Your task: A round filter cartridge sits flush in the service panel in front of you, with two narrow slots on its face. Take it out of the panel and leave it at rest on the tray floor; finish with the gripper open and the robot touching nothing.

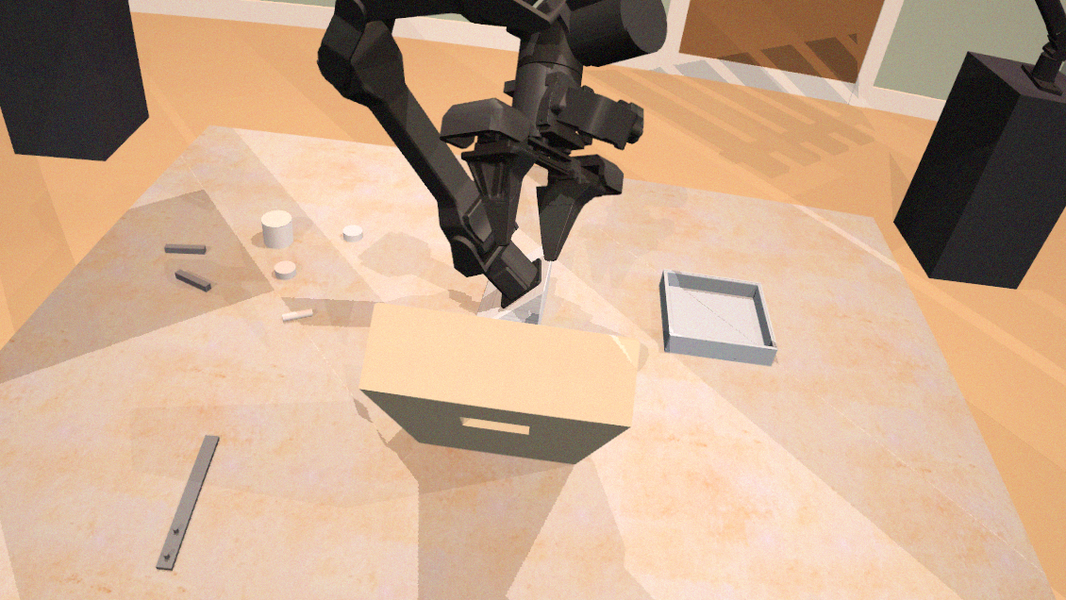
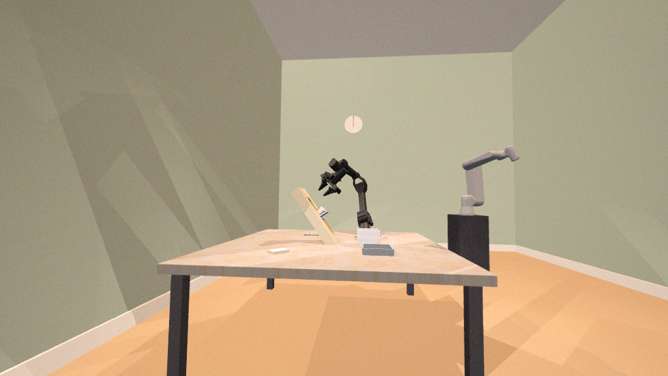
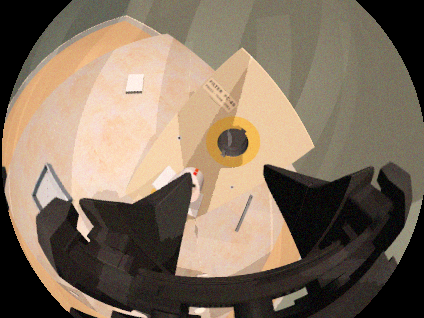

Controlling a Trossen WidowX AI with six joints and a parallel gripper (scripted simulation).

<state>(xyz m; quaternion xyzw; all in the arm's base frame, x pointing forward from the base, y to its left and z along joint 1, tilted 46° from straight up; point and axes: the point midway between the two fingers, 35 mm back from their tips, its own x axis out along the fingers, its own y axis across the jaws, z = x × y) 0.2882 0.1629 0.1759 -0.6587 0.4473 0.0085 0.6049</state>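
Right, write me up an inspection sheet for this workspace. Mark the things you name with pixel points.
Surface: mottled table (image 1: 745, 476) (image 2: 327, 268) (image 3: 105, 125), crossed by shadows.
Panel (image 1: 499, 361) (image 2: 308, 210) (image 3: 280, 110): leaning, pale.
Cartridge: probably the white part with a red mark (image 2: 322, 211) (image 3: 197, 189) at the panel; partly hidden in the wrist view, seating unclear.
Tray (image 1: 720, 352) (image 2: 377, 252) (image 3: 54, 191): nothing seen inside.
Clutter: white cylinder (image 1: 276, 232), two small discs (image 1: 353, 234), two dark bars (image 1: 185, 248), grey strip (image 1: 190, 495) (image 3: 244, 213).
Fingers (image 1: 559, 216) (image 2: 330, 191): open, holding nothing.
Cables: nothing seen.
Surroundings: wall clock (image 2: 353, 124), grey arm (image 2: 474, 184) on a black pedestal (image 2: 467, 242).
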